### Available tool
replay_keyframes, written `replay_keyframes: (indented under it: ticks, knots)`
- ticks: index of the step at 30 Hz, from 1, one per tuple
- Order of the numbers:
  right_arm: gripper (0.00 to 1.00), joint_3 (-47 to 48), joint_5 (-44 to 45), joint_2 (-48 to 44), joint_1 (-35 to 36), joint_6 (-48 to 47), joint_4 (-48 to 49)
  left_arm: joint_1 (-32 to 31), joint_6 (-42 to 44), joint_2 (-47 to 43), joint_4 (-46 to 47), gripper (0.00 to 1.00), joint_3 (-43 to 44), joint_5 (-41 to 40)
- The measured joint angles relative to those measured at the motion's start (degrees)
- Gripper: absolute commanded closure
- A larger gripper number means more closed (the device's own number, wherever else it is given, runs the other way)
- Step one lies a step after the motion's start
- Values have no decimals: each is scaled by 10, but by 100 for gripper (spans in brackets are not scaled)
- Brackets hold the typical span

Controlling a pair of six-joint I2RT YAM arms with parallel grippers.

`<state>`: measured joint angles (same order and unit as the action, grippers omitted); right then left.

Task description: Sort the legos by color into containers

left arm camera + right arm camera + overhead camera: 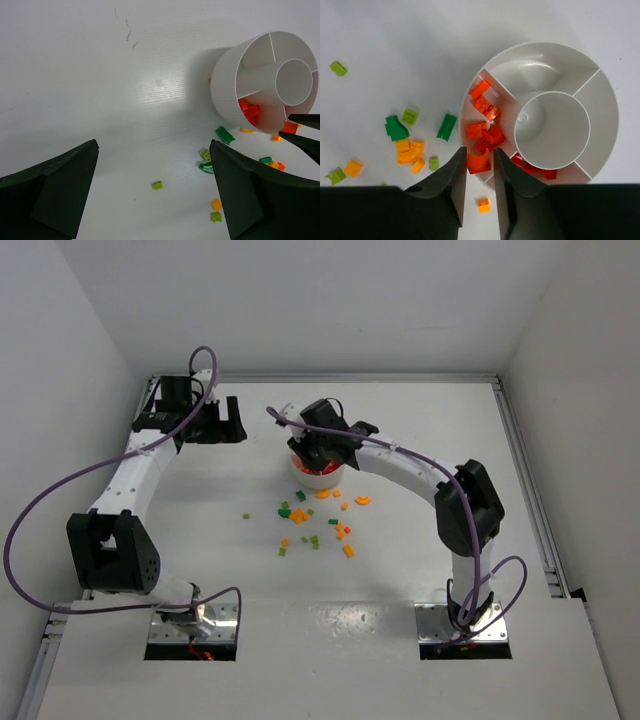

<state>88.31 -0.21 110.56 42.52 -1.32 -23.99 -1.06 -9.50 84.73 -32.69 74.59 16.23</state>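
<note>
From above, a white bench [420,420] carries a small round white dish [312,476] near its middle, with loose legos [318,522] in orange, green and red scattered on the bench just in front of it. The left arm [130,475] reaches toward the far left corner, and the left fingers [232,423] stand spread wide above bare bench, well apart from the dish. The right arm [410,465] stretches in from the right, and the right fingers [325,452] hang directly over the dish, hiding most of it. From the left wrist, the left fingers [55,190] frame the view wide apart with nothing between them; the dish [225,85] sits upper right, red bricks [250,112] showing in one wedge, and green and orange legos [224,134] lie on the bench beside its wall. At the right edge, the tips of the right fingers [305,120] appear with a small red-orange piece [289,127] at their ends. From the right wrist, the right fingers [454,185] stand narrow, pinching a curved red-orange brick [478,164] right over the dish's rim [540,46], at the edge of a wedge that holds several red-orange bricks [482,115]. The neighbouring wedge holds darker red bricks [535,170]. Green and orange legos [400,135] lie on the bench to the left of the dish.
</note>
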Motion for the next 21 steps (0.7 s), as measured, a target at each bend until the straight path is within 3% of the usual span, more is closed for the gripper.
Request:
replay_keyframes:
  ticks: [7,15,21]
  knots:
    - [61,0,18,6,0,0,0,-15,15,-4,0,0,0,-16]
    - [60,6,13,-17,-13,43,-10,-40,61,-59,12,4,-35,1]
    - [58,-115,26,-161,-104,80,-4,-174,100,-104,21,16,-90,17]
